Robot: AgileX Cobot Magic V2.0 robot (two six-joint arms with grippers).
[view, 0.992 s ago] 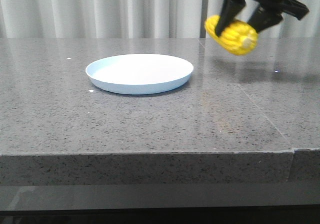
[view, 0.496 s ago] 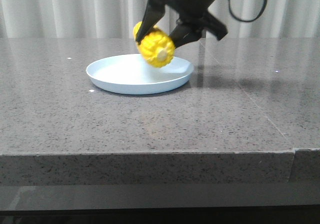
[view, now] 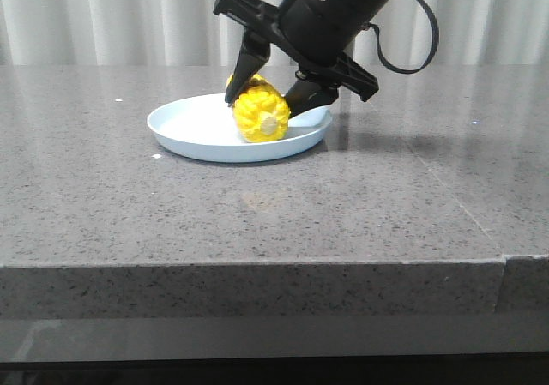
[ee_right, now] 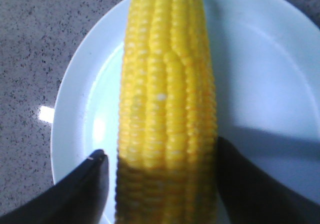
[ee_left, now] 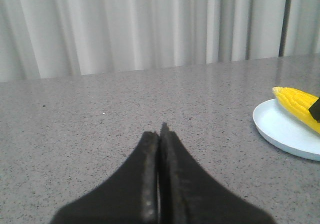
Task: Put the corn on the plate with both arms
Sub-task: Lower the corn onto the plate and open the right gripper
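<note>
The yellow corn (view: pixel 262 116) lies on the pale blue-white plate (view: pixel 189 132), its pale cut end toward the camera. My right gripper (view: pixel 262 104) reaches down over the plate with one black finger on each side of the cob. In the right wrist view the corn (ee_right: pixel 167 84) runs lengthwise between the fingers on the plate (ee_right: pixel 260 59); the right gripper (ee_right: pixel 161 154) is open, with a thin gap at one finger. My left gripper (ee_left: pixel 161 130) is shut and empty above the table, well away from the plate (ee_left: pixel 285 131) and corn (ee_left: pixel 297 102).
The grey speckled stone table (view: pixel 257 213) has a seam (view: pixel 446 196) running on its right side and a front edge near the camera. Pale curtains (view: pixel 129 16) hang behind the table. The left arm does not show in the front view.
The right gripper carried the corn from high at the right leftward and down onto the plate. Its fingers now stand slightly apart from the cob.
</note>
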